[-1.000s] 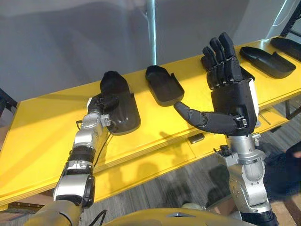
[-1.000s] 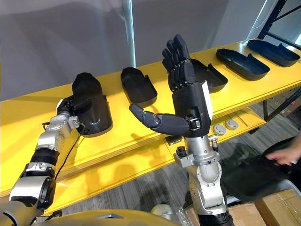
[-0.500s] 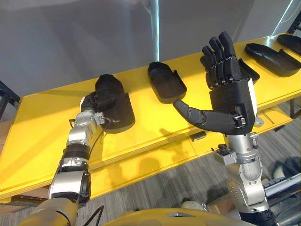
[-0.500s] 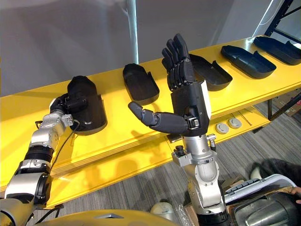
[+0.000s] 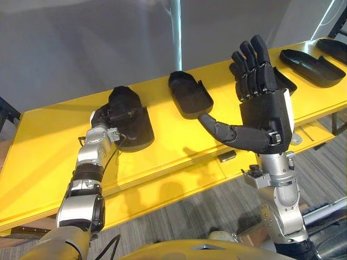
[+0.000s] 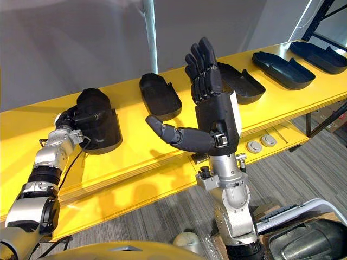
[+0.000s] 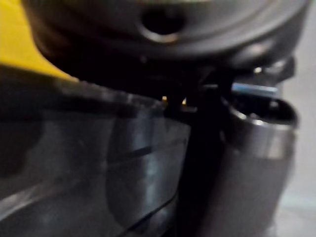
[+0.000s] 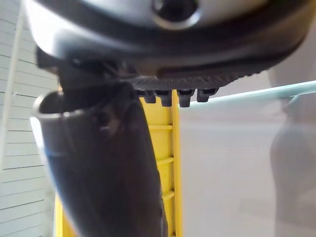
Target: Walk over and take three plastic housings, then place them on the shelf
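On shelf (image 5: 43, 146), housing (image 5: 138, 123) crosswise, domed end far

A pale metal pole (image 6: 149, 32) stands upright against a grey wall (image 6: 65, 49). To the right of the pole and nearer the camera, two round grey discs (image 6: 253, 146) lie side by side. A small dark block (image 5: 226, 156) sits left of them. Far right of the pole rises a dark rack frame (image 6: 321, 19). Below the pole's level are the grey floor (image 6: 162, 214) and a grey bin (image 6: 303, 238).
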Robot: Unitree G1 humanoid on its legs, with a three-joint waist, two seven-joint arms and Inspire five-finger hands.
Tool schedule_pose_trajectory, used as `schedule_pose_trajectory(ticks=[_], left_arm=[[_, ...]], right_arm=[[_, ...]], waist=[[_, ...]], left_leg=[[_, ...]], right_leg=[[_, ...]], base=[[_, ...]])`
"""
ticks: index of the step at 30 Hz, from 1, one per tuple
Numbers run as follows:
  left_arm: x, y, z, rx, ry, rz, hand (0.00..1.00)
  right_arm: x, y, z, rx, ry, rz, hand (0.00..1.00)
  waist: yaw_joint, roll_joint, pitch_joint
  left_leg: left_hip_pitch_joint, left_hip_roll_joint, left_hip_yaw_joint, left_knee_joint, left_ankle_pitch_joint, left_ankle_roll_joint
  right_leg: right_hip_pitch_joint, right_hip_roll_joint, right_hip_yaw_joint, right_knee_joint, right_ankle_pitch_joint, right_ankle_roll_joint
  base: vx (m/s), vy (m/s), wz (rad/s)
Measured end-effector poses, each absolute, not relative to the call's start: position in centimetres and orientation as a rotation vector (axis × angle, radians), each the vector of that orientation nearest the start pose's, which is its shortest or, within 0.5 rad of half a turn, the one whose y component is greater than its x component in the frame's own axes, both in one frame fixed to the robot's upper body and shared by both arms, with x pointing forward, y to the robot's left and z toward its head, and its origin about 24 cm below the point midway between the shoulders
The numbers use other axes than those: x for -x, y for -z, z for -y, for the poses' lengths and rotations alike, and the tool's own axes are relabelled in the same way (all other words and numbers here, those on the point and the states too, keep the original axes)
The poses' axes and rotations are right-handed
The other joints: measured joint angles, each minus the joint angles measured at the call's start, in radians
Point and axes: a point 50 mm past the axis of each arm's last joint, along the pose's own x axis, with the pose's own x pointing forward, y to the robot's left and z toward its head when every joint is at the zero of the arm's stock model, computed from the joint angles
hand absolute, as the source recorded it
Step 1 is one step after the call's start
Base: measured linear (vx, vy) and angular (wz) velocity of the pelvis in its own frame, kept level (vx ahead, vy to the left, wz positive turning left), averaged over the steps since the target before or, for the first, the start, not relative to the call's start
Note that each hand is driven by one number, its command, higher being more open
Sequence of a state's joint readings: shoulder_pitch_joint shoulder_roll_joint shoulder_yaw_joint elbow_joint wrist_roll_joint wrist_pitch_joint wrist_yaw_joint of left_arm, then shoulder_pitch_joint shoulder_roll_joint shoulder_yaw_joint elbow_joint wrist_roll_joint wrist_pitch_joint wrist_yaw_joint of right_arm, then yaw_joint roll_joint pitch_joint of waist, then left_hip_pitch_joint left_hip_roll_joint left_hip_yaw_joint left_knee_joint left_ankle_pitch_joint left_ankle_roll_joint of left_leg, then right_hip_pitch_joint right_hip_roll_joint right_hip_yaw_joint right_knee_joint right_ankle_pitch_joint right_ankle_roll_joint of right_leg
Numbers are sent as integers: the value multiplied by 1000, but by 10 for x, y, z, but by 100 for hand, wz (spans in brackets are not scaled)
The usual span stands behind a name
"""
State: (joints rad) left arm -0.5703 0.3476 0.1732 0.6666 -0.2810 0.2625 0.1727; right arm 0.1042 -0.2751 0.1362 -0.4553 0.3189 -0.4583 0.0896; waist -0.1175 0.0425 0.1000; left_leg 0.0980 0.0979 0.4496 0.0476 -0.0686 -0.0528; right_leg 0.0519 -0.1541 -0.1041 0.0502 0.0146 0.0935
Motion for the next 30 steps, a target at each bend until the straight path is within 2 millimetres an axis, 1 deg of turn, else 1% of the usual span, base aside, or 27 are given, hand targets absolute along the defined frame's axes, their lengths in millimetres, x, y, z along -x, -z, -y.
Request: schedule_pose_trajectory(ticks=[7, 10, 12, 13, 14, 16, 17, 18, 19, 20, 21, 22, 23, 25, 27, 29, 30], left_arm=[[-348, -61, -248, 11, -316, -301, 100], [-351, -71, -241, -11, -291, -260, 100], [-353, -85, -236, -36, -281, -201, 100], [-354, -97, -233, -65, -276, -145, 100], [-355, -100, -233, -66, -277, -129, 100], [-357, -131, -230, -89, -292, 32, 100], [-357, -141, -231, -97, -294, 79, 100], [-354, -160, -231, -103, -302, 187, 100], [-351, -175, -230, -92, -302, 274, 100], [-348, -192, -225, -67, -294, 377, 100], [-345, -201, -223, -59, -290, 424, 100], [-340, -215, -218, -36, -285, 516, 100], [-336, -224, -215, -20, -281, 577, 100], [-328, -236, -211, 11, -278, 671, 100], [-322, -241, -211, 40, -298, 728, 100], [-311, -238, -213, 78, -332, 768, 100], [-301, -231, -214, 109, -353, 780, 100]], right_arm=[[-198, -157, 144, -149, -284, 756, 100], [-198, -155, 140, -167, -261, 755, 100], [-198, -153, 136, -168, -261, 746, 100], [-198, -151, 135, -175, -257, 736, 100], [-198, -151, 135, -177, -254, 734, 100], [-198, -150, 134, -190, -238, 726, 100], [-198, -150, 134, -192, -235, 724, 100], [-197, -149, 135, -195, -229, 719, 100], [-196, -147, 135, -197, -223, 713, 100], [-195, -143, 137, -200, -210, 695, 100], [-194, -142, 137, -201, -207, 686, 100], [-194, -140, 137, -201, -209, 678, 100], [-194, -140, 137, -200, -213, 679, 100], [-194, -140, 136, -194, -226, 679, 100], [-194, -140, 135, -188, -241, 678, 100], [-194, -140, 133, -156, -253, 679, 100], [-193, -139, 131, -130, -263, 675, 100]], waist=[[6, -3, -3], [7, -7, -5], [9, -11, -8], [9, -13, -13], [9, -13, -14], [9, -15, -19], [9, -14, -22], [9, -11, -29], [10, -9, -36], [16, -6, -50], [22, -4, -58], [28, 2, -67], [31, 7, -70], [35, 15, -76], [35, 16, -78], [34, 14, -79], [34, 14, -80]], left_leg=[[21, -6, -7, -37, 24, -1], [22, -8, -16, -51, 34, 1], [23, -8, -19, -55, 38, 1], [23, -8, -24, -55, 40, 1], [24, -8, -25, -55, 40, 1], [31, -8, -34, -56, 41, 1], [31, -8, -35, -56, 41, 1], [31, -8, -38, -57, 41, 1], [31, -9, -40, -58, 41, 1], [31, -10, -43, -64, 44, 0], [33, -11, -45, -68, 48, 0], [35, -14, -47, -70, 52, 0], [35, -15, -48, -70, 52, 1], [38, -17, -55, -73, 57, 1], [45, -19, -59, -94, 70, 1], [51, -21, -63, -120, 84, -2], [52, -21, -67, -134, 90, -1]], right_leg=[[10, 1, -7, 0, 0, 0], [12, 0, -19, 0, 0, 0], [13, 0, -28, 0, 1, 0], [16, 0, -33, 0, 1, 0], [17, 0, -34, 0, 1, 0], [28, 0, -44, 0, 1, -1], [28, 0, -46, 0, 0, -1], [29, 0, -50, 0, 0, -2], [30, 0, -54, 0, -2, -4], [30, -1, -57, 0, -3, -6], [30, -1, -59, 0, -4, -6], [30, -1, -59, 0, -4, -7], [31, -2, -60, 0, -5, -7], [37, -4, -64, 0, -6, -8], [39, -3, -76, -1, -7, -9], [39, -1, -87, -3, -13, -11], [39, 1, -95, -6, -15, -9]], base=[[-11, -1, 2], [-25, -5, 9], [-9, -5, 9], [0, 0, 5], [4, 0, 9], [4, 5, 10], [3, 10, 8], [4, 7, 6], [15, 8, 8], [17, 4, 8], [32, 6, 7], [28, 10, 4], [19, 13, 4], [-27, 7, 8], [-61, -11, 7], [-71, -24, 5], [-57, -29, 12]])
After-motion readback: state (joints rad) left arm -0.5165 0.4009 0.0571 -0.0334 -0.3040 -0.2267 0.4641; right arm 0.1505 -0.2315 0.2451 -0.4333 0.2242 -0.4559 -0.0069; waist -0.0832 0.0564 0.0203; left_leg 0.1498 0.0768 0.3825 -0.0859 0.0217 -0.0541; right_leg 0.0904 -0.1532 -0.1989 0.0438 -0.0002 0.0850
